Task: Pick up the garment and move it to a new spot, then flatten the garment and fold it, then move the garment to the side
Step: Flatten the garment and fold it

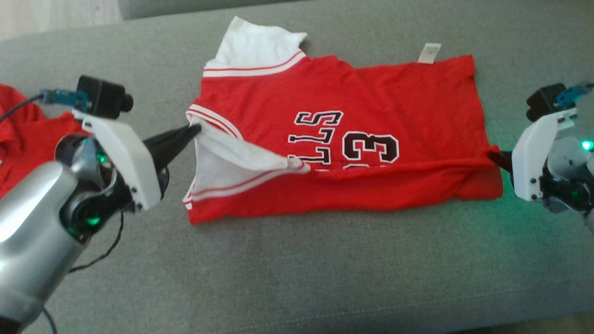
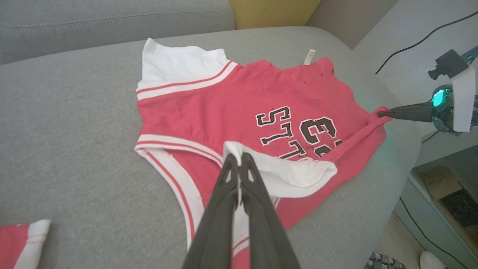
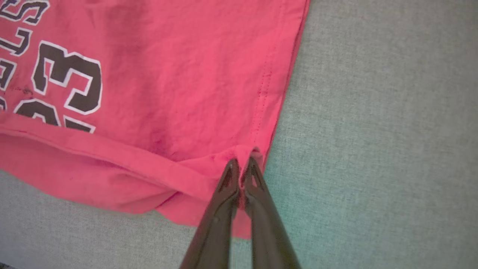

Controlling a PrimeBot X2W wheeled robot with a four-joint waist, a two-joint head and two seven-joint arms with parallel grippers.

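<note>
The garment (image 1: 297, 93) is a red jersey with white sleeves and black lettering, spread on the grey sofa seat (image 1: 297, 278). Its near long edge is folded up over the print. My left gripper (image 1: 194, 131) is shut on the white sleeve at the garment's left end; the left wrist view has the fingertips (image 2: 228, 161) pinching white cloth of the garment (image 2: 209, 108). My right gripper (image 1: 493, 155) is shut on the folded hem corner at the right end; the right wrist view shows red cloth of the garment (image 3: 179, 74) bunched between its tips (image 3: 241, 169).
Another red and white garment (image 1: 23, 134) lies at the far left of the seat. The sofa backrest (image 2: 112, 22) rises behind. Beyond the seat's right end are a cable (image 2: 418, 41) and a low cabinet (image 2: 444, 194).
</note>
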